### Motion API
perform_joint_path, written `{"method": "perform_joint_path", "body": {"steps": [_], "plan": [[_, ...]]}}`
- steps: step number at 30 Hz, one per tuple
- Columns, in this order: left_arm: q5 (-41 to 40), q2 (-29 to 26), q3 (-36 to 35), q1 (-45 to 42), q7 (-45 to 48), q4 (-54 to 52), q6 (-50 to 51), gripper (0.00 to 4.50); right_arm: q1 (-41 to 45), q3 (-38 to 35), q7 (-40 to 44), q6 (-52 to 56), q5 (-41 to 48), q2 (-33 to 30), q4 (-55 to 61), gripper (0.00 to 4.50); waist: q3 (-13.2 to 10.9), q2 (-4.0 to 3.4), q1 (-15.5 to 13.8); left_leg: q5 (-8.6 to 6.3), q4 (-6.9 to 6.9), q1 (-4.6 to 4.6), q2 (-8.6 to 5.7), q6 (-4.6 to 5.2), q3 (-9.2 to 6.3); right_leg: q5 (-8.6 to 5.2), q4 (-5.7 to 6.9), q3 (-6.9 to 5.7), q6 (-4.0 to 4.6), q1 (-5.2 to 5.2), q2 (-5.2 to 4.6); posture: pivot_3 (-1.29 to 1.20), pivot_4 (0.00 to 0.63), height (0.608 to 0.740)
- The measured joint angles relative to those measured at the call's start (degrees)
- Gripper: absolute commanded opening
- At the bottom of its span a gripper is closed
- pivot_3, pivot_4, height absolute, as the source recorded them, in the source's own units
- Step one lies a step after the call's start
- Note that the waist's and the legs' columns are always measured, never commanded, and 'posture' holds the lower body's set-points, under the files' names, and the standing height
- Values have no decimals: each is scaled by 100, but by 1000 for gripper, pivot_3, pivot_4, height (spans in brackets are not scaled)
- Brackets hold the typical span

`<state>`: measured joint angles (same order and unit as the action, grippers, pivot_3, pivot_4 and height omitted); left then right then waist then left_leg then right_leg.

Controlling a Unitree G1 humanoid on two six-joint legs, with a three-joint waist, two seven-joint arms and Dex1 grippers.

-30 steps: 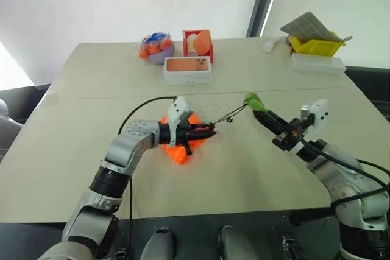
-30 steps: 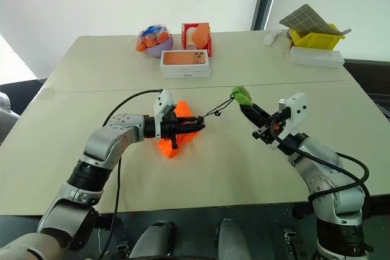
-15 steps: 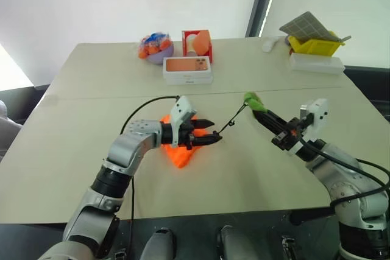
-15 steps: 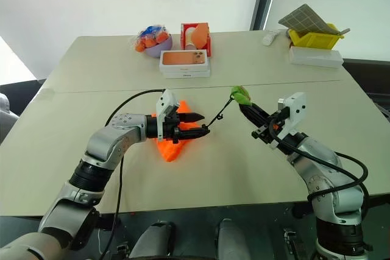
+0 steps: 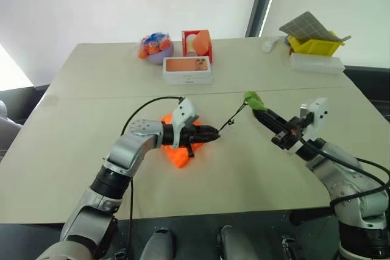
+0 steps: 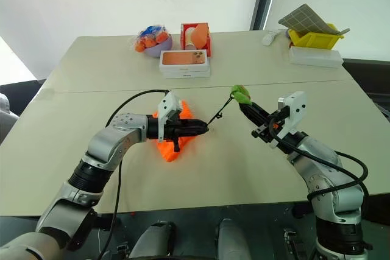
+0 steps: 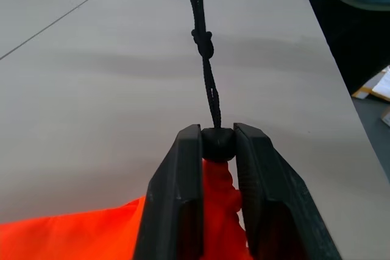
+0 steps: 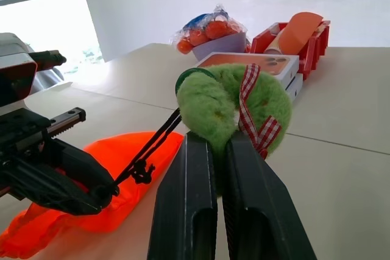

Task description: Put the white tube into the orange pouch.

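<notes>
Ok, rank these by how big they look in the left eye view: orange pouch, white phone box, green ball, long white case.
1. White phone box, clearly largest.
2. Long white case and orange pouch: too close to call, since the left hand covers part of the pouch.
3. Green ball, smallest.

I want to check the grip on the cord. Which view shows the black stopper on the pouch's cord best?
The left wrist view: the stopper sits pinched between the left gripper fingers, orange pouch below. In the head views the stopper is hidden at the fingertips; the right wrist view shows the cord running there.
</notes>
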<state>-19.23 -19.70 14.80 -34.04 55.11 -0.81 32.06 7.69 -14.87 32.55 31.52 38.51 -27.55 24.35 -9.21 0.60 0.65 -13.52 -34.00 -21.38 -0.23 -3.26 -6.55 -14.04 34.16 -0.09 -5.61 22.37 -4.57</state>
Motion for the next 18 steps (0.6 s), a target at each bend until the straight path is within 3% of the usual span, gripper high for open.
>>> {"method": "perform_joint_path", "body": {"steps": [7, 18], "plan": [[131, -93, 22, 17, 4, 0, -68, 211, 56, 1, -52, -94, -75, 1, -90, 0, 0, 0, 9, 0, 0, 0, 0, 0, 0, 0, 0, 0, 0, 0, 0, 0, 150, 740], [499, -988, 70, 930, 179, -386, -565, 211, 617, 146, -1427, -662, -2041, -93, -1949, 0, 3, -10, 1, 0, 3, -2, 0, 0, 1, 12, 1, 2, 23, 4, -1, 0, 150, 740]]}}
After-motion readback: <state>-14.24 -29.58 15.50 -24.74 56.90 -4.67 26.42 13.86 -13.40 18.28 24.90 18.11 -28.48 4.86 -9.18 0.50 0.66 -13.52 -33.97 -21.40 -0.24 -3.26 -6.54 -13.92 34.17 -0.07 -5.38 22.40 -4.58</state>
